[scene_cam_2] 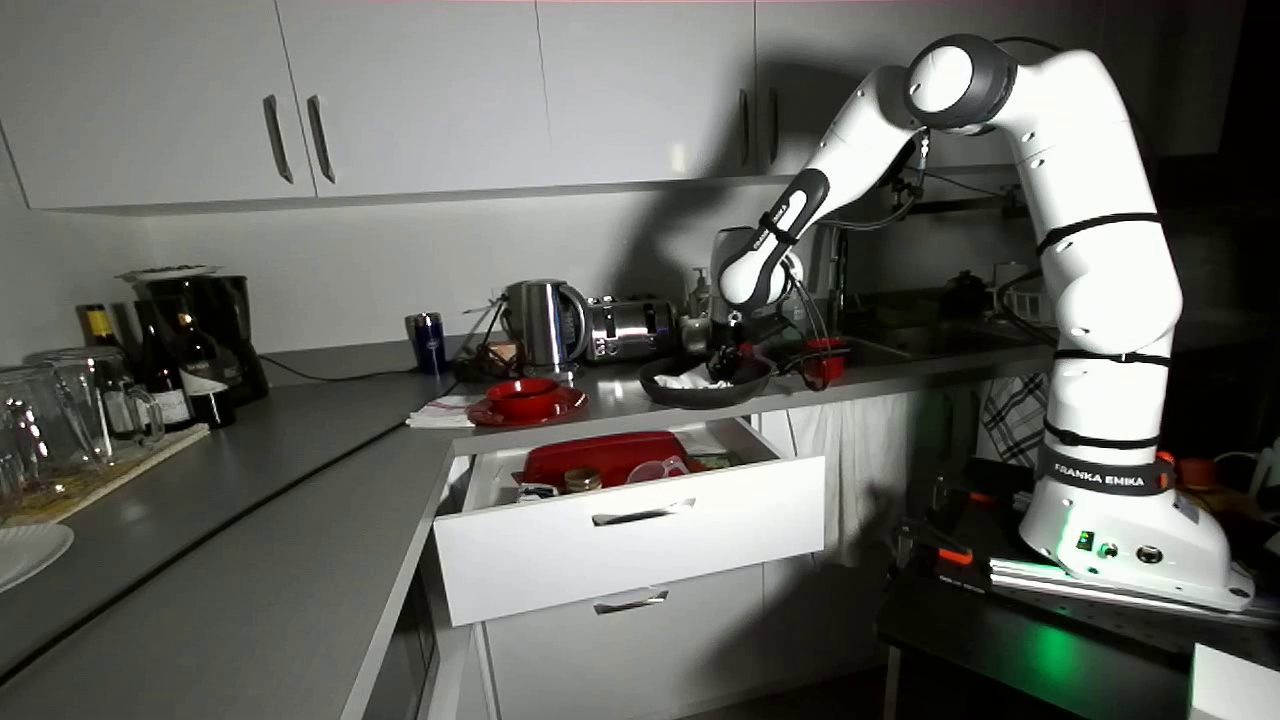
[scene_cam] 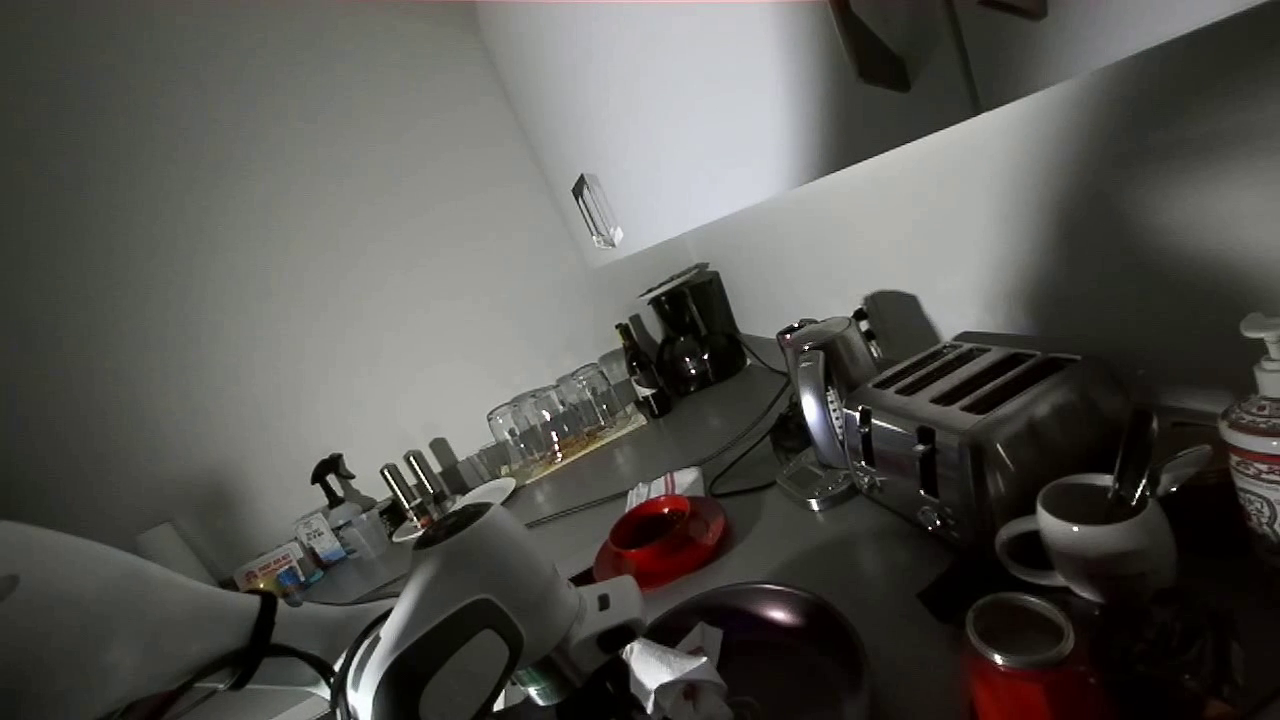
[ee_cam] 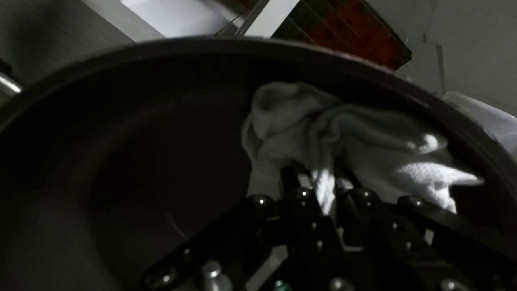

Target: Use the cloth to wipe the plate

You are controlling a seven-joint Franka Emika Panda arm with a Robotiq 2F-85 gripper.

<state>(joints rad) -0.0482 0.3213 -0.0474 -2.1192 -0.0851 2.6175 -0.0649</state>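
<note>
Here, gripper (ee_cam: 321, 178) pinches fold of white cloth (ee_cam: 359, 137) toward one side inside dark pan (ee_cam: 161, 161); wiping apparently in hand, next move likely calls for sweeping cloth across bare base

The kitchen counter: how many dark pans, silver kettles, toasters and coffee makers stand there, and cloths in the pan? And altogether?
Dark pan: 1
Cloth in the pan: 1
Silver kettle: 1
Toaster: 1
Coffee maker: 1
Total: 5

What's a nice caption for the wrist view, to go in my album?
Robot jaws closed on a crumpled pale cloth, inside a dark, round pan.
</note>
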